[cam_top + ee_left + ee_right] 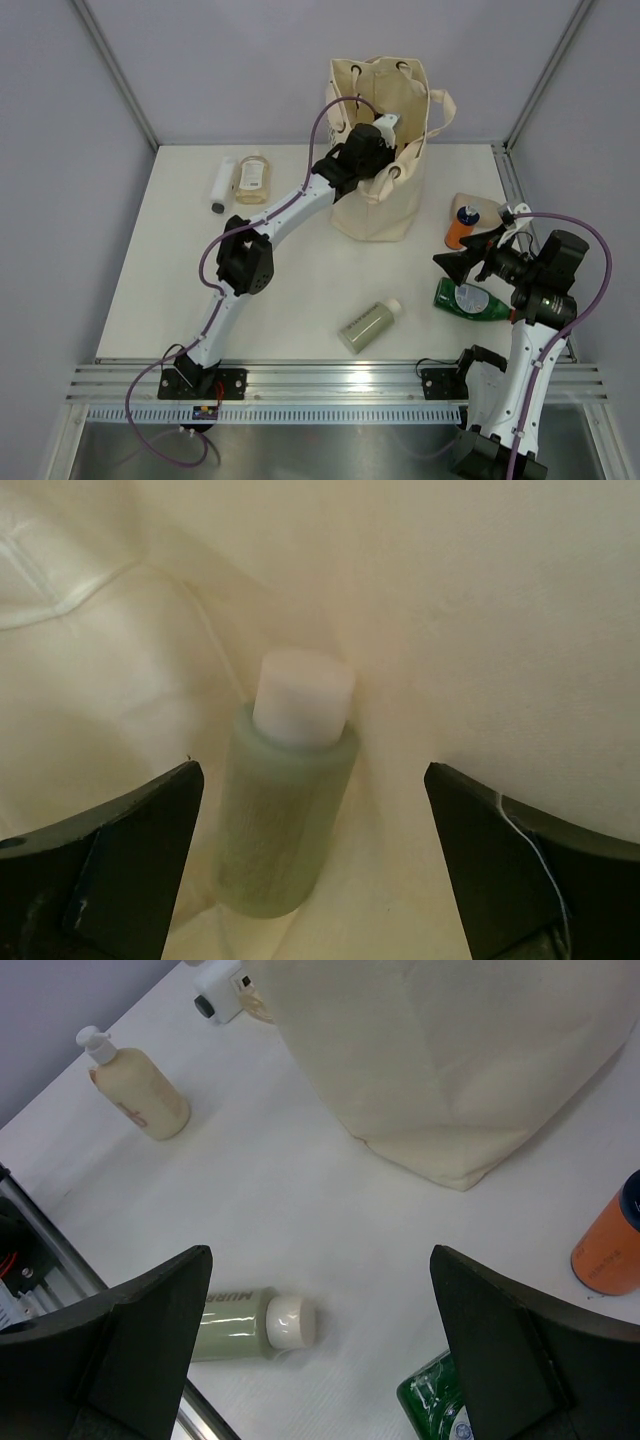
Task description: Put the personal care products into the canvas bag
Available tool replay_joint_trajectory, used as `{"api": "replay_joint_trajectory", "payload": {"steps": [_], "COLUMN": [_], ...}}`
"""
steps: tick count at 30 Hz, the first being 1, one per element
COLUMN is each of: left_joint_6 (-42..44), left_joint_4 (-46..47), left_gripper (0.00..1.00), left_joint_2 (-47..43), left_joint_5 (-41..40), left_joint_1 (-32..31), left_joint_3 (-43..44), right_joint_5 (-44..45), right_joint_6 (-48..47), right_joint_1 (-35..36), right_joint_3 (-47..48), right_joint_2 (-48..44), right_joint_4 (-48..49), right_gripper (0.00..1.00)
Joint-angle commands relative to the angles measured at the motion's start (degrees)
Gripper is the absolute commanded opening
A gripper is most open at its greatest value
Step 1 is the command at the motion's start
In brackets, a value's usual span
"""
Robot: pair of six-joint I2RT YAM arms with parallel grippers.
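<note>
Your left gripper [310, 772] is gaping inside the canvas bag [385, 205], seemingly clear of the sage bottle [280, 825]; your right gripper [320, 1255] is hovering spread.

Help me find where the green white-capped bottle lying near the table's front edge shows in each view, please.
Top external: green bottle lies low centre, its cap toward the upper right.
Left wrist: not in it; a different bottle sits inside the canvas bag.
Right wrist: bottom left, cap pointing right.
Shared landmark: the canvas bag, in all views.
</note>
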Motion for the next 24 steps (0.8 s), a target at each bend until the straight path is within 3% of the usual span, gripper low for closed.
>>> {"api": "replay_joint_trajectory", "payload": {"steps": [1, 12, 15, 19, 24], "left_joint_6": [-3.36, -4.86, -2.84, -0.29, 4.09], "left_joint_4": [3.48, -1.07, -4.85, -7.42, -9.09], "left_gripper": [0.99, 0.99, 0.99, 0.99, 0.99], "left_joint_2": [1.08, -11.04, -18.41, -30.10, -48.20], "left_joint_5": [4.03, 5.10, 2.90, -1.67, -2.99], "left_joint_1": [0.12, 3.37, 4.51, 6.44, 8.12], "left_joint_3": [1.49, -0.53, -1.14, -5.61, -19.57], "right_joint_5": [1.35, 5.31, 8.20, 23.47, 29.57], "right_joint_6": [0.17, -3.16, -2.82, 4.30, 5.45], "right_joint_1": [-0.35, -0.35, -0.35, -0.35, 0.18], "right_joint_3": [-0.09, 2.63, 8.40, 17.65, 26.80], "right_joint_2": [0.11, 4.84, 9.41, 16.79, 29.36], "right_joint_4": [1.24, -3.05, -6.92, -8.59, -12.98], "right_gripper": [0.99, 1.00, 0.99, 0.95, 0.92]}}
